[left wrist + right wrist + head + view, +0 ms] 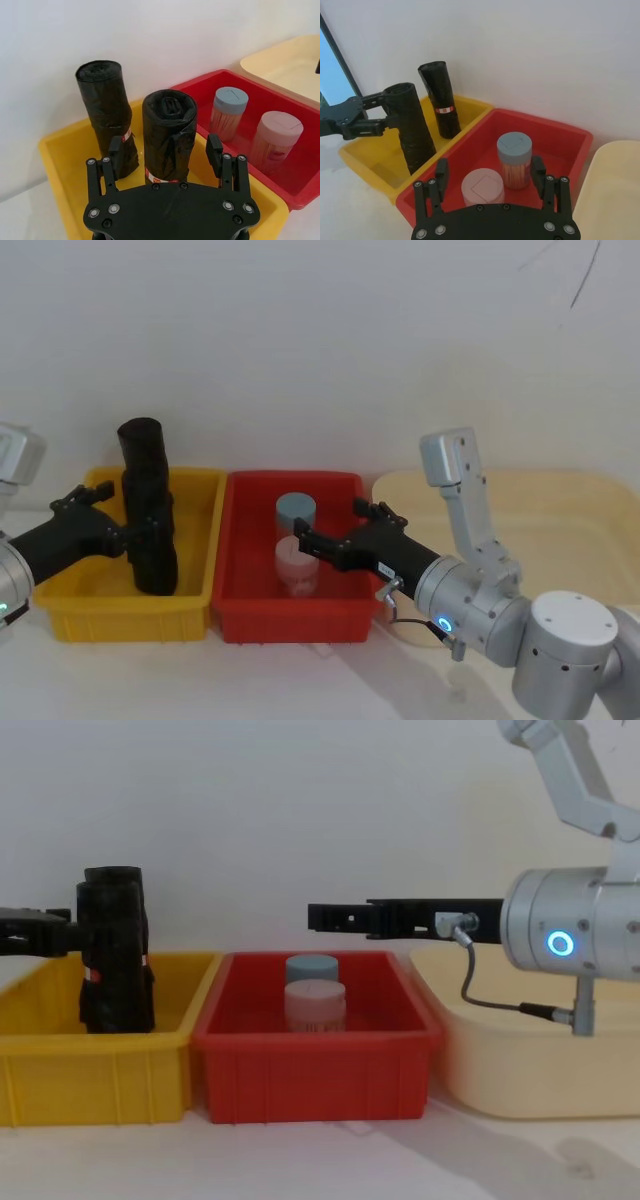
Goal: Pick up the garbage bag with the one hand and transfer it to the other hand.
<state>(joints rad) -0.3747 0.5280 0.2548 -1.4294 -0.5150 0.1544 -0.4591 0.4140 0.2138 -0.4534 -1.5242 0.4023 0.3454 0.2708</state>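
Left pincer (pixel 165 144), open, straddles the upright garbage bag (pixel 169 120) in the yellow bin (pixel 55 150), poised to grip; right pincer (pixel 489 167) hovers open, empty, ready to receive.

Head view looks down on the red bin (pixel 295 620); chest view faces it level; wrist views share it, near.

Brightly and evenly lit from above. Soft grey shadows on the white tabletop (pixel 480 1140) at the chest view's lower right and under the red bin (pixel 315 1060). Dull sheen on the garbage bag (pixel 169 135). Blue ring light (pixel 556 942) glowing.
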